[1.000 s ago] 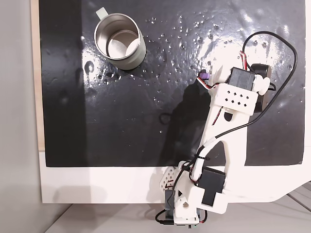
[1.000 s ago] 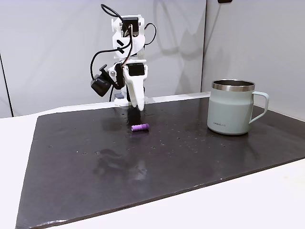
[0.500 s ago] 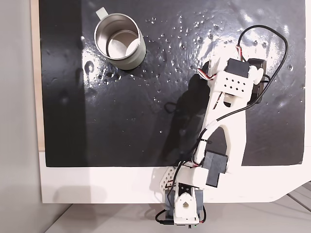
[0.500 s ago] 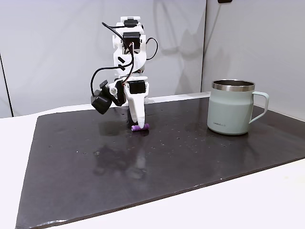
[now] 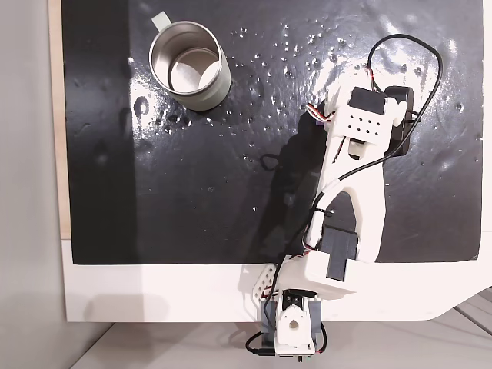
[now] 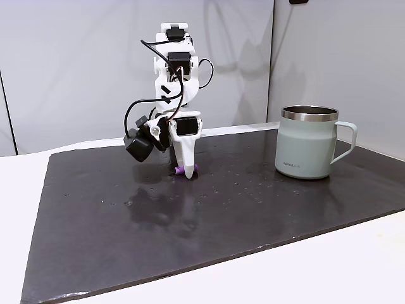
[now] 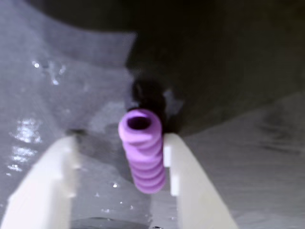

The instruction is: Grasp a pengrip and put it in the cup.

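Note:
The purple ribbed pengrip (image 7: 143, 157) lies on the black mat, end-on in the wrist view. My gripper (image 7: 119, 143) is open and down at the mat, straddling the pengrip. The right finger (image 7: 183, 176) touches it, while the left finger (image 7: 52, 186) stands well apart. From the side in a fixed view, the gripper (image 6: 184, 171) stands tip-down over the pengrip (image 6: 193, 170), which peeks out beside the white finger. The steel cup (image 6: 307, 149) stands upright far to the right there. From above, the cup (image 5: 221, 83) sits at the mat's top left, away from the gripper (image 5: 319, 117).
The wet-looking black mat (image 5: 192, 192) covers most of the white table (image 5: 154, 292). The arm's base (image 5: 296, 323) sits at the bottom edge of the fixed view from above. Grey wall panels stand behind the mat in the side view.
The arm has swung toward the pengrip and dropped. The gripper went from hanging above the mat to resting at it, with its fingers on either side of the pengrip.

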